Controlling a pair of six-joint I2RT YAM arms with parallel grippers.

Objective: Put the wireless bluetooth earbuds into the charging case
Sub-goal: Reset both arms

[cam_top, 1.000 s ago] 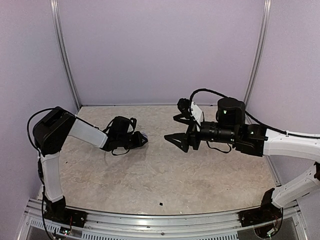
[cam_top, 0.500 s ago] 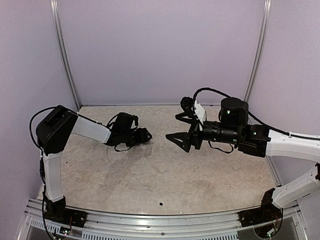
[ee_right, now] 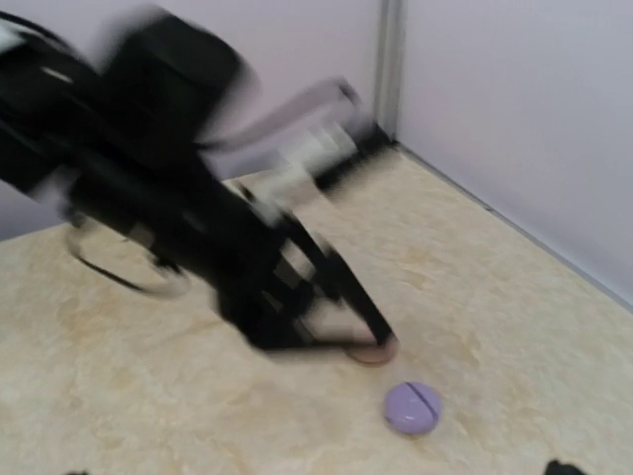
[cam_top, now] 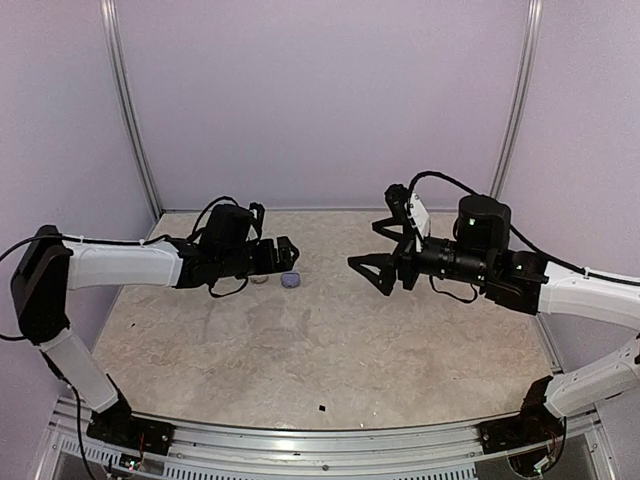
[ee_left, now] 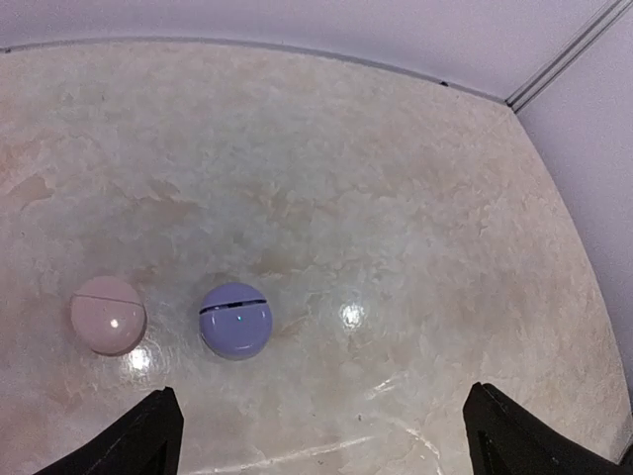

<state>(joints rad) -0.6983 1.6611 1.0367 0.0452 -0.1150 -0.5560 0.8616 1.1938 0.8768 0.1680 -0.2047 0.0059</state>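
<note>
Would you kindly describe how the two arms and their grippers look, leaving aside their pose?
The left arm and right arm have white tubular links between bulky black joint housings. The left gripper and right gripper are black with pointed jaws. Black cables loop above the wrists; a green light glows on the right arm.

L arm (ee_right: 188, 188) blurred, pink case (ee_right: 377, 352) half-hidden — behind it
</note>
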